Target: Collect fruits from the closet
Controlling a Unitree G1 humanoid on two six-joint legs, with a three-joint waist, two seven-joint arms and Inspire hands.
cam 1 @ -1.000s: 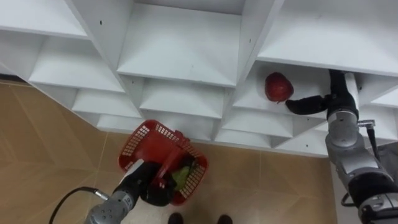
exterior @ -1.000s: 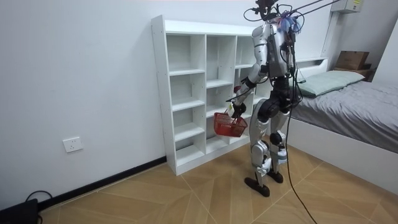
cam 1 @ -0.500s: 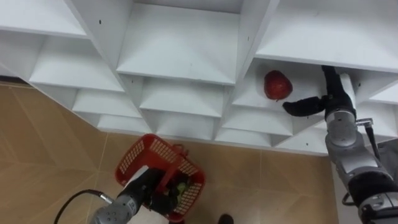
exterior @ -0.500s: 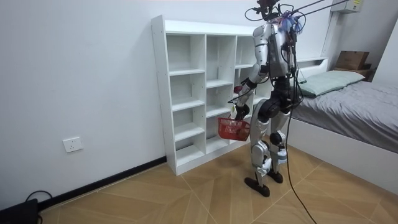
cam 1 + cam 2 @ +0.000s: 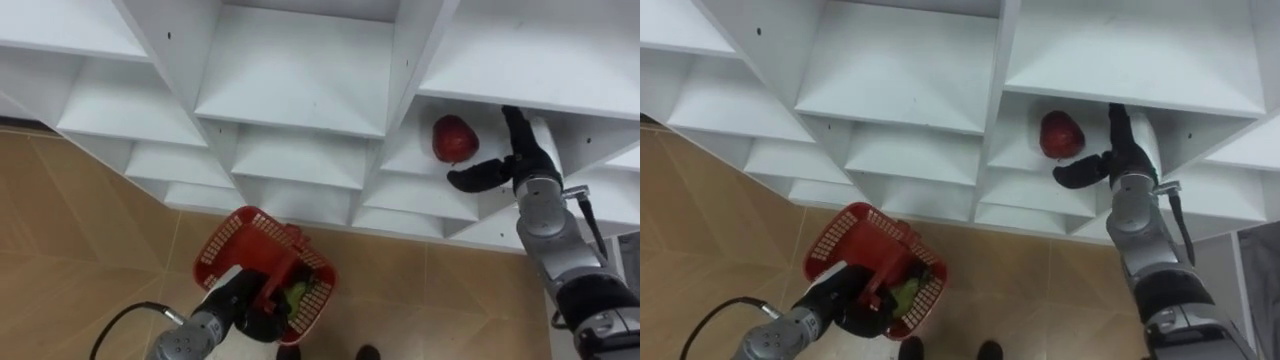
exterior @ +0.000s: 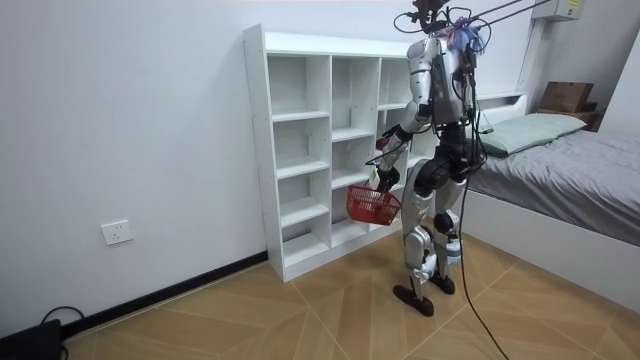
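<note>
A: Where is the fruit seen?

B: A red apple is seen lying on a shelf of the white closet, in a compartment towards the right of the eye views. A greenish fruit is seen inside the red basket.

A: How is the right hand held?

B: The right hand is placed in the same compartment as the red apple. Its fingers are spread and nothing is grasped. The fingers are raised at the apple's right side and the thumb is stretched out below it. The hand is held just beside the apple, and whether the apple is touched cannot be told.

A: And how is the basket carried?

B: It is held low, tilted, above the wooden floor and in front of the closet's lower shelves. The left hand is clenched round its handle.

A: Where is the robot placed in the room?

B: In the room view it is seen upright on both feet, close before the closet's columns at the room view's right. The basket is hung at about hip level between the robot and the shelves. A bed with a grey cover is seen at the room view's right.
</note>
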